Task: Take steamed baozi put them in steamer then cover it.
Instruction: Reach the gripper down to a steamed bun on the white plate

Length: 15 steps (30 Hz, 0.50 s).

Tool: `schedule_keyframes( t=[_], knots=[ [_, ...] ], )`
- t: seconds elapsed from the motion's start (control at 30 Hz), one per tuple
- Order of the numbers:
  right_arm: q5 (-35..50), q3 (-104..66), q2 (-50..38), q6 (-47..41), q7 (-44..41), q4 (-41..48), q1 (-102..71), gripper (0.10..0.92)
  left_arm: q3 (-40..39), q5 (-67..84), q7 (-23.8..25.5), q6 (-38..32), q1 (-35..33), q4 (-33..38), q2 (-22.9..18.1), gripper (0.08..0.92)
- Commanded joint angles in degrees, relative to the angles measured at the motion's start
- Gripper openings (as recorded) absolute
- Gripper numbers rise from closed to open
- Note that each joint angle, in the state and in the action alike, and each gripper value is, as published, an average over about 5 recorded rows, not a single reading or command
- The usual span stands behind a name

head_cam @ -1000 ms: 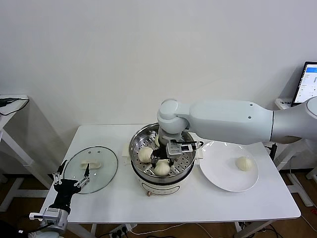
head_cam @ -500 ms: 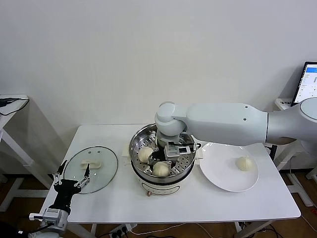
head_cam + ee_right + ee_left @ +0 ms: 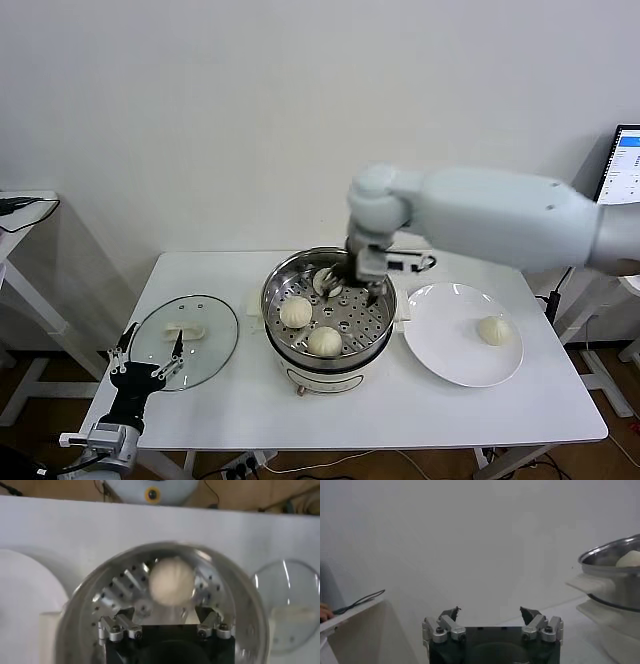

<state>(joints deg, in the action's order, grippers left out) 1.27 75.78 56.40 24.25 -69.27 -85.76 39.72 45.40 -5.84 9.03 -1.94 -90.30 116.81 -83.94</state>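
Head view: the steamer [image 3: 328, 315] stands at the middle of the white table [image 3: 250, 400], with the cover [image 3: 184, 341] lying flat at its 9 o'clock and a white plate [image 3: 450, 350] at its 3 o'clock. Three steamed baozi sit on the perforated tray: one at 9 o'clock [image 3: 295, 312], one at 6 o'clock [image 3: 324, 341] and one at 12 o'clock [image 3: 326, 282]. A fourth bun [image 3: 492, 330] rests on the plate. The right gripper [image 3: 368, 283] hangs over the tray's 1 o'clock part, just beside the 12 o'clock bun and holding nothing. The left gripper [image 3: 148, 362] waits at the table's near left edge, by the cover's 8 o'clock rim.

Left wrist view: the left gripper [image 3: 492, 614] has its jaws spread wide and empty; the steamer's rim [image 3: 615, 560] shows off to one side.

Right wrist view: the right gripper [image 3: 168, 614] has its jaws wide apart, above a bun [image 3: 171, 581] lying free on the tray between them; the cover [image 3: 290, 605] and the plate [image 3: 25, 600] flank the steamer [image 3: 235, 600].
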Motion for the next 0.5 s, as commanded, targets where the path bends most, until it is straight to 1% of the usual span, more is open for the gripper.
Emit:
schedule_keyframes(
  t=[0.03, 0.17, 0.23, 0.4, 0.5],
  knots=[
    [10.1, -1.0, -18.4, -21.8, -7.9, 2.6, 0.6, 0.823, -0.3, -0.5, 0.0, -0.1, -0.2, 0.5, 0.0, 0.823],
    [7.1, -4.1, -22.3, -26.0, -8.3, 7.3, -5.9, 0.823, -0.6, -0.7, -0.1, -0.2, -0.4, 0.9, 0.1, 0.823],
    [4.2, -7.8, -23.7, -27.1, -8.3, 10.0, -10.6, 0.823, -0.6, -0.7, -0.1, -0.2, -0.4, 1.1, 0.1, 0.823],
    [-5.4, -22.1, -24.6, -27.0, -8.8, 17.9, -24.3, 0.823, -1.0, -1.0, -0.2, -0.2, -0.5, 1.1, -0.1, 0.823],
    [-8.4, -28.7, -23.6, -26.4, -8.7, 21.7, -30.5, 0.823, -1.2, -1.2, -0.2, -0.2, -0.6, 1.0, -0.2, 0.823]
  ],
)
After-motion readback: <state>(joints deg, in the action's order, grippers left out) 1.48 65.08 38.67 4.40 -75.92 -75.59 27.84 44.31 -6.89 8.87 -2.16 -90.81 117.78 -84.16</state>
